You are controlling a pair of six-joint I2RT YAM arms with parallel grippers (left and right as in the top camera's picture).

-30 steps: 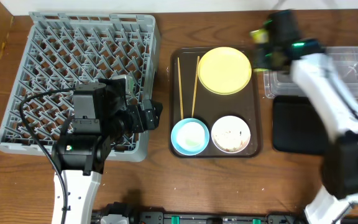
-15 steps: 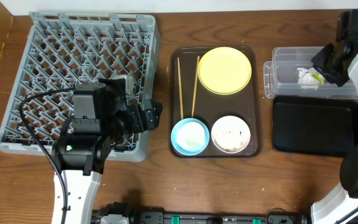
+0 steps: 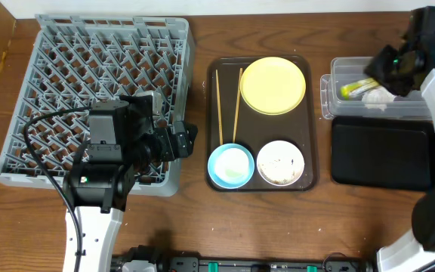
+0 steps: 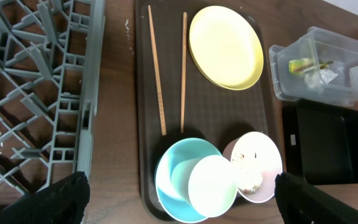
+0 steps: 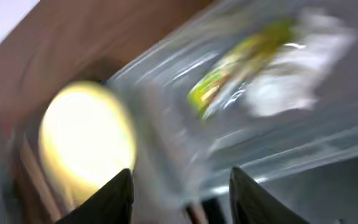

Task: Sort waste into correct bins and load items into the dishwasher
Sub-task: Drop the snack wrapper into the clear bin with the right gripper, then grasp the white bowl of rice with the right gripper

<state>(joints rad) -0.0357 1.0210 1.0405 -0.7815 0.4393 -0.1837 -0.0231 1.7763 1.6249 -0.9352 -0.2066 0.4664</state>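
**Right gripper above the waste tub; scrap bowl left on the tray**

- Right gripper: hangs over the clear plastic rectangular tub at far right. The jaws stand partly apart with nothing between them.
- Tub contents: yellow-green snack wrapper and crumpled white tissue, side by side.
- Shallow black rectangular tray: just near of the tub, bare.
- Round white bowl with beige-white rice-like scraps: sits in the near right corner of the dark brown serving tray. It lies left and near of the right gripper, just left of the black tray. Likely the next pick.
- Left gripper: spread wide and empty at the right wall of the large grey plastic dish rack. It is somewhat the closer to that bowl.
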